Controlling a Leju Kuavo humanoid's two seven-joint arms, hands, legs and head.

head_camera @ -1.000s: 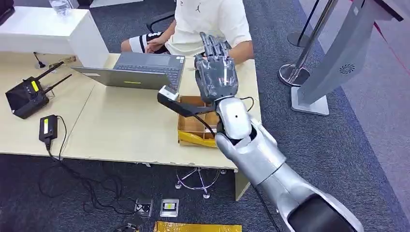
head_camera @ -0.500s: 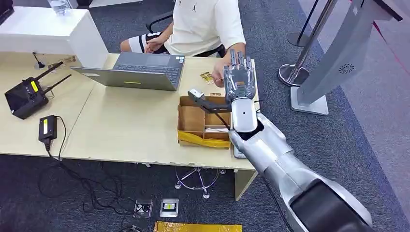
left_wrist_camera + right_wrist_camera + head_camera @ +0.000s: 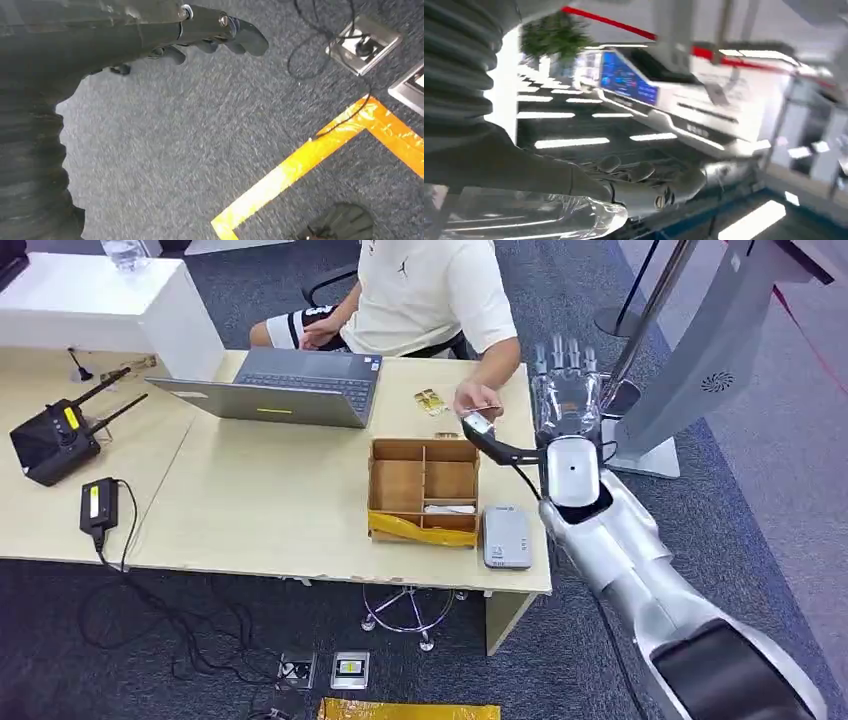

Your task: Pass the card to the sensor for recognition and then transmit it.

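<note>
Hovering past the table (image 3: 300, 530) edge, the right hand (image 3: 565, 390) has fingers (image 3: 560, 355) spread, holding nothing; the card (image 3: 478, 422) seems pinched in the person's hand (image 3: 478, 398). Reaching blindly risks knocking it away.

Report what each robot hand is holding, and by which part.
Nothing: the right hand is raised and open; the left hand hangs empty over grey carpet.

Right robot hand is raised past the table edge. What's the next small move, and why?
Probably swing the right robot hand toward the box and lower it. It seems to hold nothing, fingers straight and apart, while a white card lies in the box compartment nearest the grey sensor. The person's hand holds a card.
</note>
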